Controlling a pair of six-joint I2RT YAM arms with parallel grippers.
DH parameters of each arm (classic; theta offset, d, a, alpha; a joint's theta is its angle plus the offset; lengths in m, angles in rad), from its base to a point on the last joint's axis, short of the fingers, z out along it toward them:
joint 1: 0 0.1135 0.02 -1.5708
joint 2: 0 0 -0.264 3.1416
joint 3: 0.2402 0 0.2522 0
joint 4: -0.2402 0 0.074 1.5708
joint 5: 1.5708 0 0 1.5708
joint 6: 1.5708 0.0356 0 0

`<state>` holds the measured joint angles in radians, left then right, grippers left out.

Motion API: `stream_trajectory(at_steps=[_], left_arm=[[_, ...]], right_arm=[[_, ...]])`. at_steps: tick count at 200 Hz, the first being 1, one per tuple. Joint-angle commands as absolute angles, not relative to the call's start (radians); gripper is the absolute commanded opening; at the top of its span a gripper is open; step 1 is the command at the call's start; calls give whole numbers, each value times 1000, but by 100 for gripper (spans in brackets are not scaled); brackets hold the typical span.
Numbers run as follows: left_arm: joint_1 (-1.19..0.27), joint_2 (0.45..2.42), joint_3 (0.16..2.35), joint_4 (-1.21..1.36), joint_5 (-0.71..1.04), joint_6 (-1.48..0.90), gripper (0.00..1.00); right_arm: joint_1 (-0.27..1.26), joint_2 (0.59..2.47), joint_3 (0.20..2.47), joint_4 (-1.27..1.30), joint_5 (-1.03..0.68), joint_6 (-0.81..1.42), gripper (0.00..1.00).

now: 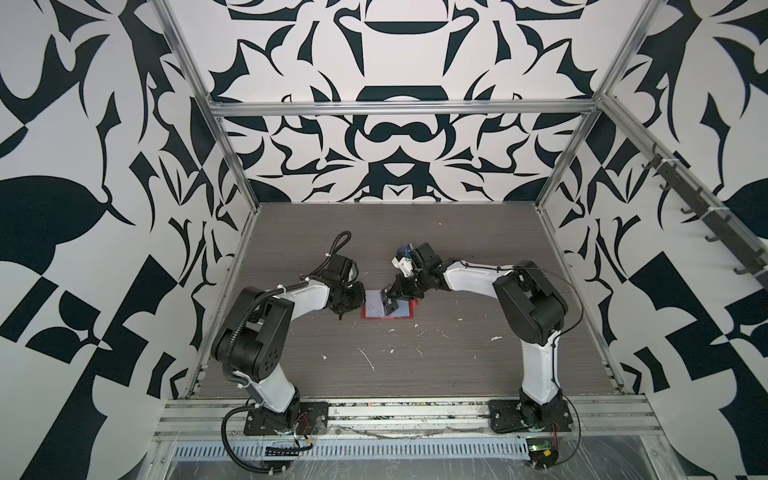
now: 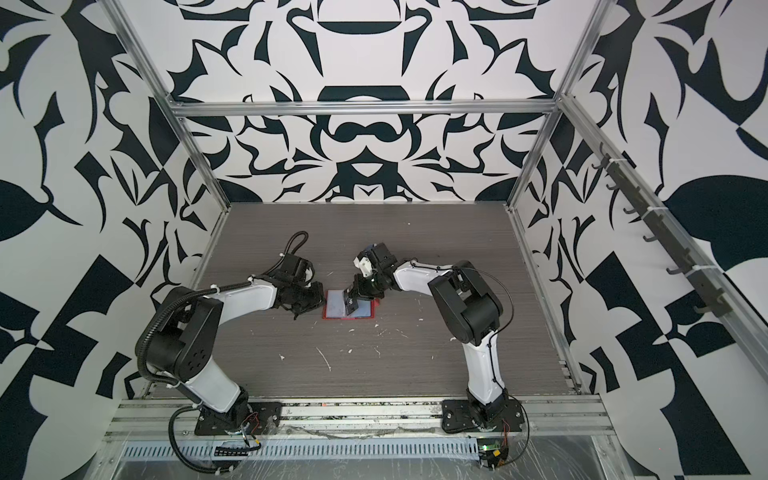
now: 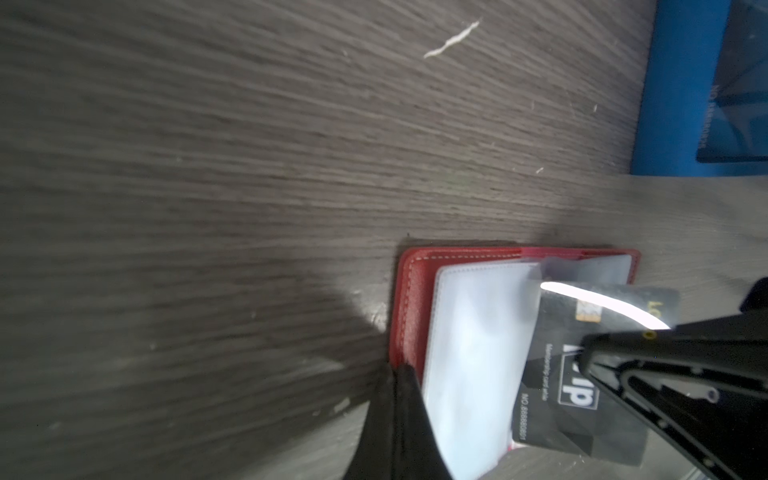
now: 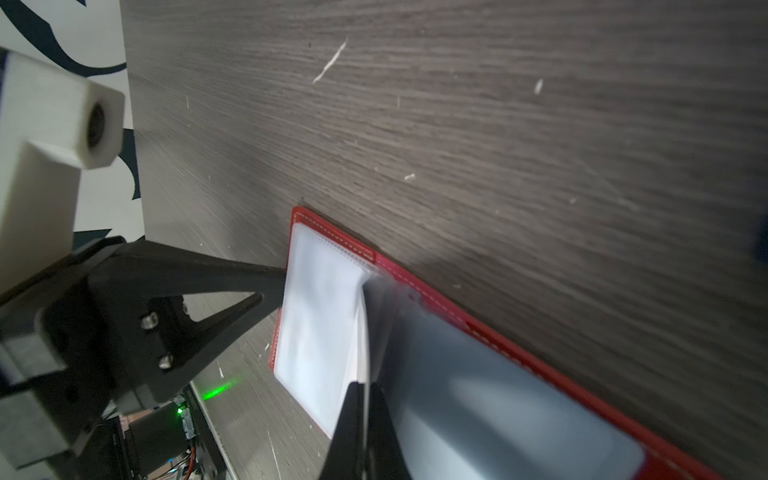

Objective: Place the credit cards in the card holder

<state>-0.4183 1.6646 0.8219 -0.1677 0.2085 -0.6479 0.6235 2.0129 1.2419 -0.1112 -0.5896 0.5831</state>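
Right gripper (image 4: 363,388) jaws pinched tight on black card (image 3: 582,374), seen edge-on between the tips. Glossy black plastic, rounded corners, gold chip, white "vip" print and a number line. Tilted over open card holder (image 1: 409,316), just below centre frame in both top views. Lower edge at the clear sleeve pages (image 3: 469,353); inside a sleeve or not, cannot tell. Holder flat and open: red leather-like cover, pale stitching along the rim. Left gripper (image 3: 395,370) clenched shut, tips against holder's left edge. Blue rack (image 3: 665,104) well apart, dark blue card (image 3: 735,83) in it. Table (image 1: 374,365): dark grey wood-grain, white flecks. Walls: black-and-white print, aluminium frame.
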Motion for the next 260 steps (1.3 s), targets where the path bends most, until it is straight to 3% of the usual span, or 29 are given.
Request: stream_trajectory(at_steps=[1,124,260], left_arm=[[-419,1665,794,-184,210,-661,0],[-429,1635,727,-144,209,-718,0],[-435,1625,716,-117,233,-724,0]], right_arm=[[631,2019,1256,-85,-598,618,0],[624,2009,1141,96,-577,719,0],[642,2011,1131,48,-526,708,0]])
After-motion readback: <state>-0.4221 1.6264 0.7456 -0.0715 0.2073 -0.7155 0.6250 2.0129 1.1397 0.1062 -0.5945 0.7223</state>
